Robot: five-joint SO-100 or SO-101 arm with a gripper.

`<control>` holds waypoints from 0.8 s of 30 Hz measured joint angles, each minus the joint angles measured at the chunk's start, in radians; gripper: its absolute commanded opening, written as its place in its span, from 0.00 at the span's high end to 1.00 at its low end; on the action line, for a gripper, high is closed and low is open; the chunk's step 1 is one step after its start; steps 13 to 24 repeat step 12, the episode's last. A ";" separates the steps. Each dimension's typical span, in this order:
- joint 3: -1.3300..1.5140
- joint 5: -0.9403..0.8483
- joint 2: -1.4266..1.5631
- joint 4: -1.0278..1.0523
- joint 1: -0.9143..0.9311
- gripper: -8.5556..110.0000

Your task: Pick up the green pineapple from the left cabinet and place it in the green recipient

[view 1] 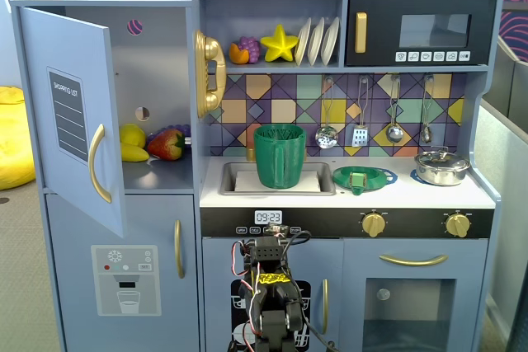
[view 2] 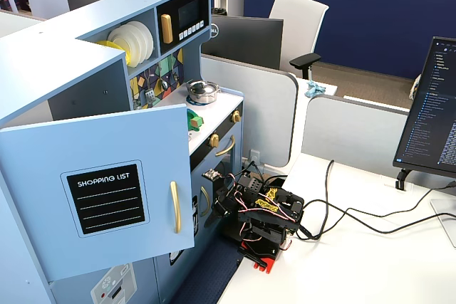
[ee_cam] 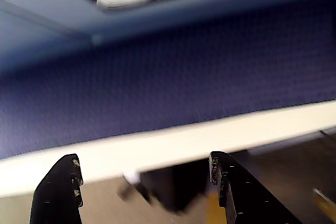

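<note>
The left cabinet [view 1: 157,80] stands with its door [view 1: 70,121] swung open; the door also shows in the other fixed view [view 2: 107,190]. On its shelf I see a yellow lemon [view 1: 132,134], a banana [view 1: 134,152] and a strawberry [view 1: 167,144]. The green pineapple is not visible. The green recipient [view 1: 279,156] stands upright in the sink. My arm [view 1: 272,307] is folded low in front of the kitchen, far from both. In the wrist view my gripper [ee_cam: 144,157] is open and empty, and faces a blurred blue wall.
A flat green dish [view 1: 363,177] and a steel pot [view 1: 441,167] sit on the counter right of the sink. The arm's base [view 2: 260,222] sits on a white desk with cables. A monitor [view 2: 431,119] stands at the right.
</note>
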 measured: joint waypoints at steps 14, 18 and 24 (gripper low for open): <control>0.000 0.017 0.009 0.002 0.014 0.75; 0.000 0.017 0.009 0.002 0.014 0.75; 0.000 0.017 0.009 0.002 0.014 0.75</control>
